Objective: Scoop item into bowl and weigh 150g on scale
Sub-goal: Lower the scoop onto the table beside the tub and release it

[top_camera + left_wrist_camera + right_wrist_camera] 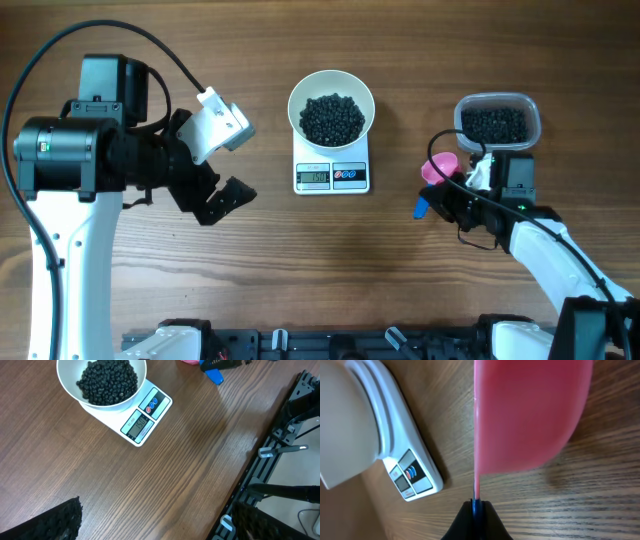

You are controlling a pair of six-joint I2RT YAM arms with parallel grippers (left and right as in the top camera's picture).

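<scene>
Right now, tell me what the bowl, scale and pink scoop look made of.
The bowl looks ceramic or melamine: smooth, even white, no telling which. The scale looks moulded white plastic, satin, with rounded edges. The pink scoop looks thin plastic, seemingly translucent.

Dark digits on the scale (159, 404) display (139, 424) (too blurred to read surely), no other legible text

Desk (165, 475), wood grain. White bowl (107, 407) heaped with black beads (107, 382), standing on white scale (150, 420); grey display (139, 425), red and blue buttons (152, 402). Blue part (215, 376) at top edge. Left end effector (155, 529) spread wide, textured black fingertip (55, 522) lower left.
</scene>
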